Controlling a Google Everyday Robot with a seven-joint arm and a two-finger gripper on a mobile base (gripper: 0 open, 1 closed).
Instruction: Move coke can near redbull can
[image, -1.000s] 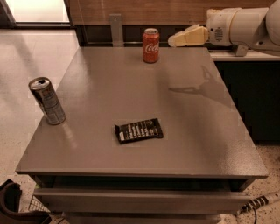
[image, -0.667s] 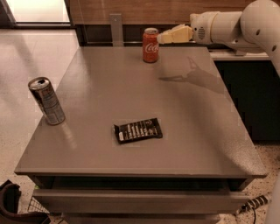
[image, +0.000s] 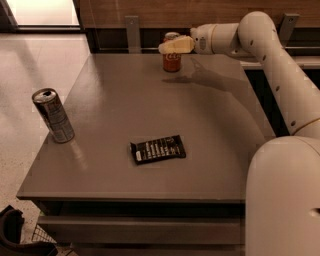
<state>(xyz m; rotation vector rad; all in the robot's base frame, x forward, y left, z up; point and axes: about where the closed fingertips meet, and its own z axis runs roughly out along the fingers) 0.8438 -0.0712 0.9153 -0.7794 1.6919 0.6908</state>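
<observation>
The coke can (image: 171, 61), red with white script, stands upright at the far edge of the grey table (image: 150, 115). My gripper (image: 172, 46) reaches in from the right and sits over the upper part of the can, covering its middle; only the can's silver top and lower body show. The redbull can (image: 53, 115), tall, slim and silver-grey, stands upright near the table's left edge, far from the coke can.
A dark snack bar wrapper (image: 158, 149) lies flat at the table's front middle. My white arm (image: 280, 65) runs along the right side. A wood-panelled wall and ledge stand behind the table. A dark object (image: 12, 232) sits on the floor at lower left.
My arm has swung left from the table's right side, and the gripper now sits over the coke can. The cans and the wrapper have not moved.
</observation>
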